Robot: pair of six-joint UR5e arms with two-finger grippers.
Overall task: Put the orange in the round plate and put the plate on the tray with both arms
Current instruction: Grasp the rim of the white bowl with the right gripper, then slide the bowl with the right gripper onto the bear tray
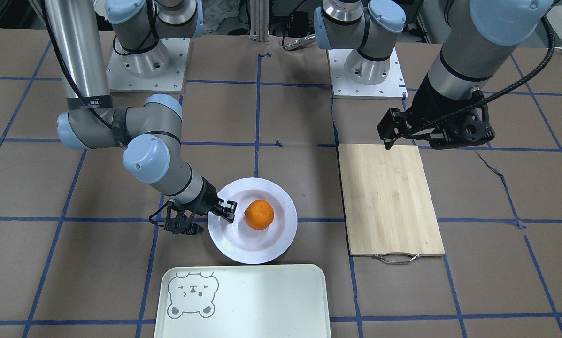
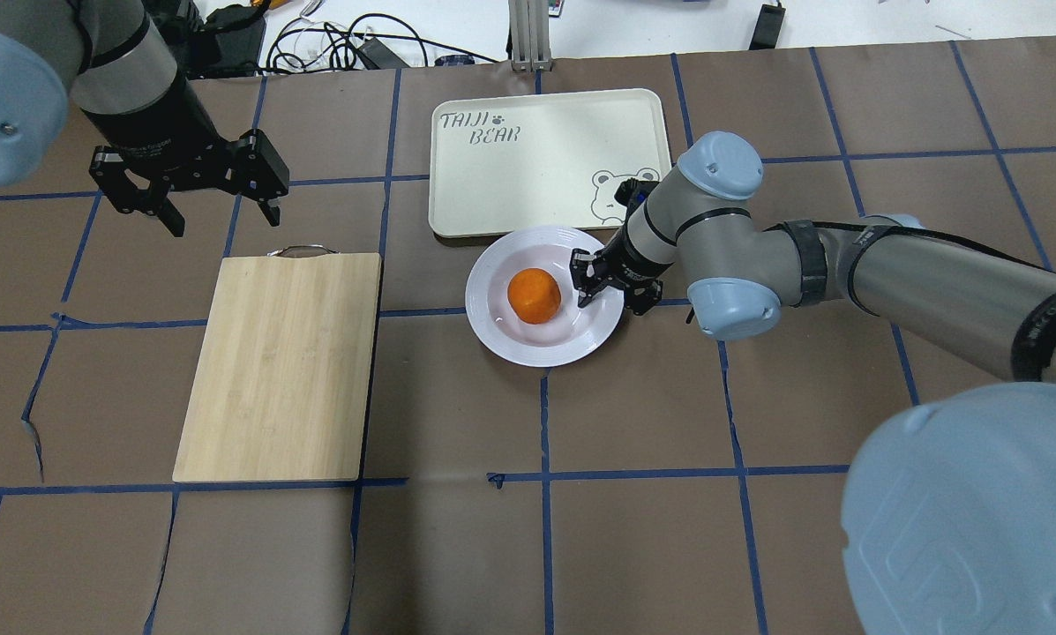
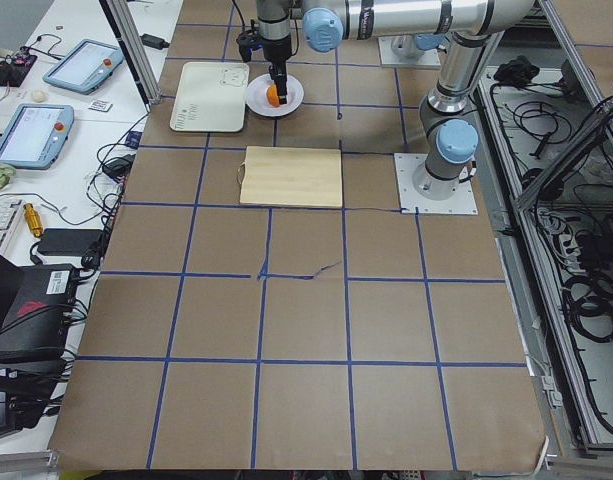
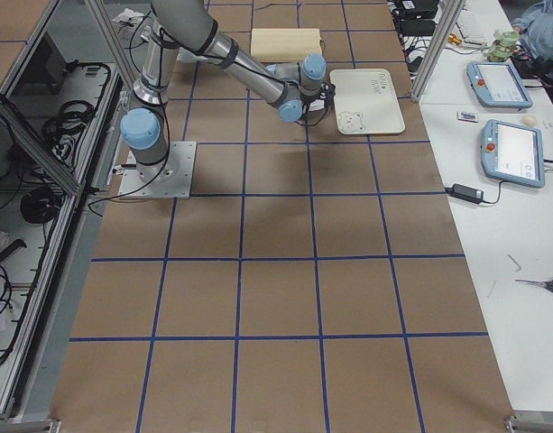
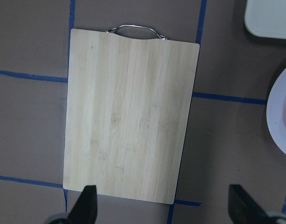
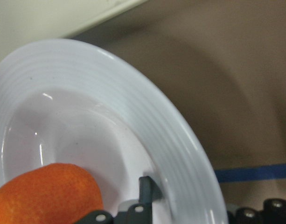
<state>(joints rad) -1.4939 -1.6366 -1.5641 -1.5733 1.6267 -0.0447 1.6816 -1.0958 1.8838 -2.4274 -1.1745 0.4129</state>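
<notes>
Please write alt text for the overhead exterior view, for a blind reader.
An orange lies in a white round plate beside a cream tray, with the right gripper at the plate's rim. The left gripper hangs open near a wooden cutting board.

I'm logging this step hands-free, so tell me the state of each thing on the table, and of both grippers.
orange: lying in the round plate's centre.
round plate: on the table beside the tray, not on it.
tray: flat on the table, nothing on it.
cutting board: flat on the table, untouched.
left gripper: open, holding nothing.
right gripper: at the plate's rim, one finger inside it; grip cannot be told.
</notes>
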